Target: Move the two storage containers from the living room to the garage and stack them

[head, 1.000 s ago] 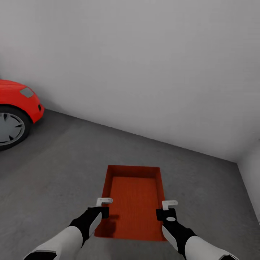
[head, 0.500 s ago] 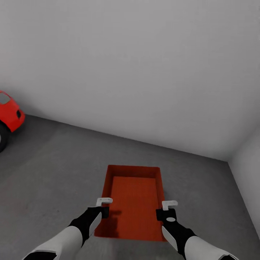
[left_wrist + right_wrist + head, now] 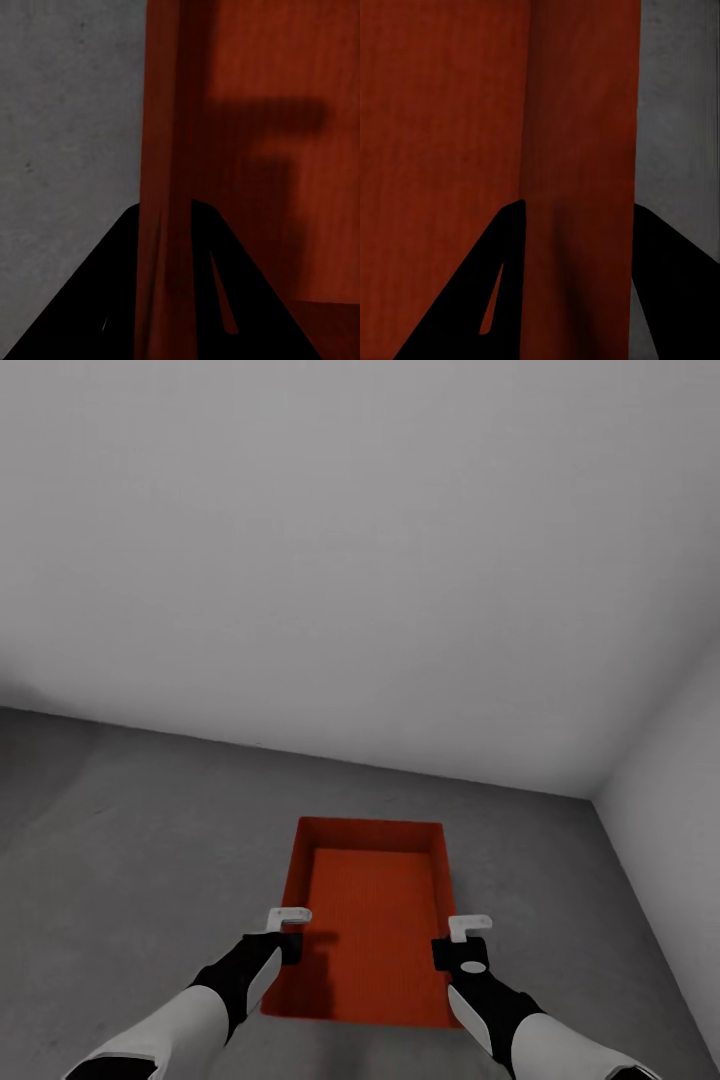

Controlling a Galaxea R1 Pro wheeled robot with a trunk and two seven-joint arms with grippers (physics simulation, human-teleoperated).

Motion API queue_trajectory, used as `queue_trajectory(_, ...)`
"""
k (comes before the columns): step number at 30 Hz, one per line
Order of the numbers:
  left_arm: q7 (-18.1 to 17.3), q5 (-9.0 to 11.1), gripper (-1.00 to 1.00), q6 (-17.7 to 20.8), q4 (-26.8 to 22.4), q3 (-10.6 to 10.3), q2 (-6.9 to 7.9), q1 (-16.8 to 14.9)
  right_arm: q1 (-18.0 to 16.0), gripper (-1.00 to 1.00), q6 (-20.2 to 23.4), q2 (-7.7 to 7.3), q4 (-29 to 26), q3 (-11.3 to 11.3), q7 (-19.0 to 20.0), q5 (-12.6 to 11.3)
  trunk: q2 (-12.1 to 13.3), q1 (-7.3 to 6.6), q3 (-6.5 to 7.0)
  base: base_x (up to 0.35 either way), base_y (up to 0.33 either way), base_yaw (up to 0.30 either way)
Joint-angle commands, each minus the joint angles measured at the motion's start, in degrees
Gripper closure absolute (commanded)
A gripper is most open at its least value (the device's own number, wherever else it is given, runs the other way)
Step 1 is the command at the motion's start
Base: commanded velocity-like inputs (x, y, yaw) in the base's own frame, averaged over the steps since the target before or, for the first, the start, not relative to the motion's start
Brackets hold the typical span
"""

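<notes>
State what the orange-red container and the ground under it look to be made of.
Container: seemingly matte plastic, going by its even orange-red colour and finely ribbed bottom, though the render leaves this open. Floor: likely bare concrete, grey, rough and mottled with no gloss.

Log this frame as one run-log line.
place: garage corner | left gripper: shut on storage container | right gripper: shut on storage container | container: carried above floor

The floor (image 3: 130, 840) is rough, dark grey and plain. It runs back to a white wall (image 3: 360, 560) and meets another white wall on the right, making a corner. An orange-red bin (image 3: 372, 920) is seen over the floor, its long side pointing at the far wall. I cannot tell if the bin touches the floor.
</notes>
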Motion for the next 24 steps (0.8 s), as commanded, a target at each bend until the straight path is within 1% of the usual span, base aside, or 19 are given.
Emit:
queue_trajectory(1,0.63,-1.36,1.0,0.47,-0.36,-0.46,0.01,-0.03,-0.05,1.0,0.27,-0.01,0.81,1.07,-0.5,-1.55,-0.03,0.03,-0.04,0.321,0.0,-0.284)
queue_trajectory(24,0.63,-1.36,1.0,0.47,-0.34,-0.46,-0.08,-0.04,-0.05,1.0,0.25,-0.1,0.81,1.05,-0.5,-1.55,-0.03,0.03,-0.04,0.321,0.0,-0.284)
